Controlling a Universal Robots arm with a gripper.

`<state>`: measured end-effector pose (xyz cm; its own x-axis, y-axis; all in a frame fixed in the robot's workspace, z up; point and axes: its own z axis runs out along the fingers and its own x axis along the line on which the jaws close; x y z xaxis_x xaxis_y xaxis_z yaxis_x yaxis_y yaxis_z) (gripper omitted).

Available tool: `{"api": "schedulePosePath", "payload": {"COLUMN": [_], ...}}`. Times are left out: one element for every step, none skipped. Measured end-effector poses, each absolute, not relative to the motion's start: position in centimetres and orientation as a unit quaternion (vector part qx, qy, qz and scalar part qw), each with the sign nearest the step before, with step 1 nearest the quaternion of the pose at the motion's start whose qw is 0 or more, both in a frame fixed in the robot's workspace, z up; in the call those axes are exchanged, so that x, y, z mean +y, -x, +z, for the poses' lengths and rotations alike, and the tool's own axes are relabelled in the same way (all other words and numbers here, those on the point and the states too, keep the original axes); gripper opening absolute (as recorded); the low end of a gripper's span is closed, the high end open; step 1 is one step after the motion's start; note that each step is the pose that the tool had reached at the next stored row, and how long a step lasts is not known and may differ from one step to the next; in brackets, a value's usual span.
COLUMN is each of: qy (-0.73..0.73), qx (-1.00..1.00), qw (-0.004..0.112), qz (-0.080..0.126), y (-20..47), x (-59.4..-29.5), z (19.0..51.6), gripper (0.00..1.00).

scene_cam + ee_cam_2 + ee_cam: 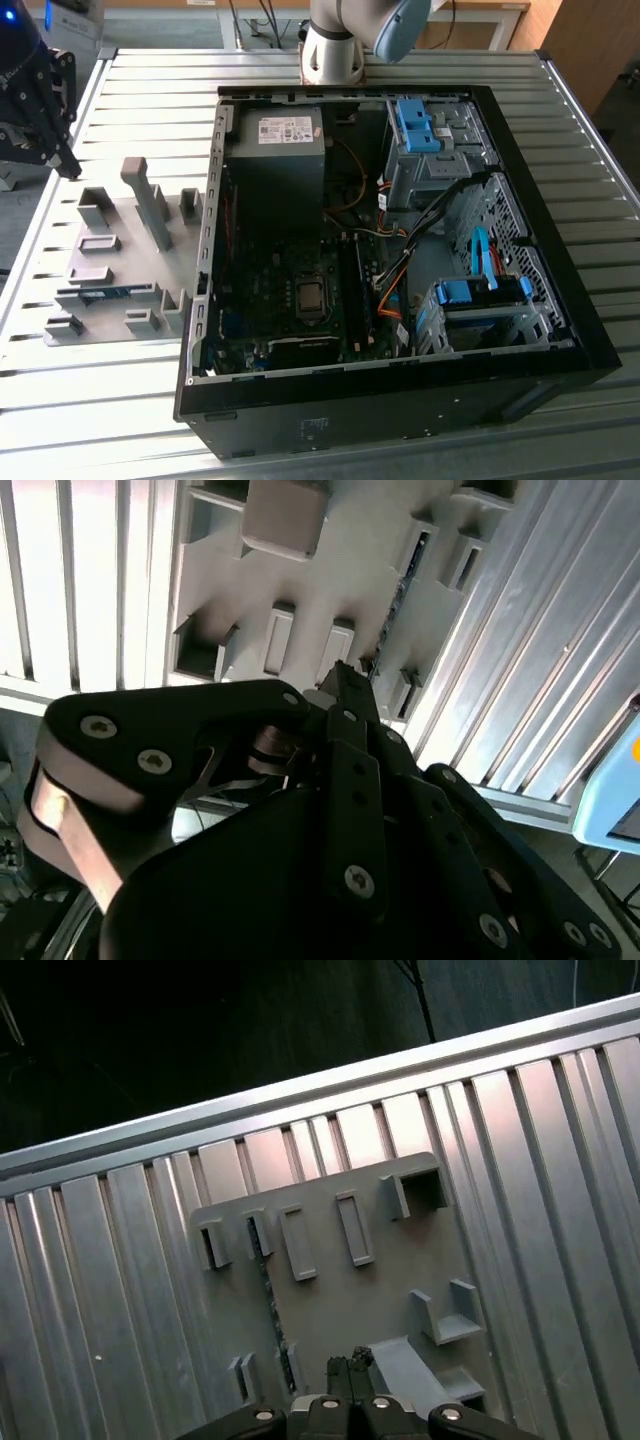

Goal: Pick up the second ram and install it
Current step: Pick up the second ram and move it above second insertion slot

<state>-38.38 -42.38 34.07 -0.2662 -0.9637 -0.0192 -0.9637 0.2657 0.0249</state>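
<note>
The second ram (pixel 104 294) is a thin blue stick standing on edge in a slot of the grey holder plate (pixel 120 235), at the exterior view's left beside the open computer case (pixel 400 400). It appears edge-on as a dark strip in both wrist views (pixel 266 1282) (pixel 398 592). My gripper (pixel 70 165) hangs above the table past the plate's far left corner, apart from the ram. Its black fingers (pixel 345 695) are pressed together with nothing between them, and their tips (pixel 350 1365) sit over the plate.
Several grey upright brackets (pixel 148 195) rise from the holder plate. Inside the case lie the motherboard (pixel 300 300), a power supply (pixel 275 140), blue drive-bay clips (pixel 415 125) and loose cables (pixel 390 285). The slatted metal table (pixel 100 400) surrounds everything.
</note>
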Motion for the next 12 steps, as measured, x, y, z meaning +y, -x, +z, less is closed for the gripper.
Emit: {"api": "schedulePosePath", "payload": {"qy": [0.606,0.607,0.610,0.615,0.622,0.629,0.634,0.635,0.635,0.635,0.636,0.636], "qx": [0.795,0.795,0.792,0.788,0.783,0.777,0.773,0.773,0.772,0.772,0.772,0.771], "qw": [0.000,0.000,0.000,0.000,0.000,0.000,0.000,-0.001,-0.001,0.000,0.000,0.000], "qz": [0.016,0.016,0.016,0.016,0.016,0.016,0.016,0.016,0.016,0.016,0.016,0.016], "y": [38.5,38.7,38.7,38.7,38.7,38.7,38.7,38.8,38.9,39.0,39.1,39.2], "x": [-42.5,-42.6,-42.7,-42.7,-42.7,-42.7,-42.7,-42.9,-43.1,-43.2,-43.4,-43.5], "z": [34.0,33.9,33.7,33.6,33.4,33.3,33.2,33.1,33.0,32.9,32.8,32.7], "gripper": [0.10,0.10,0.10,0.10,0.10,0.10,0.10,0.10,0.11,0.11,0.16,0.23]}}
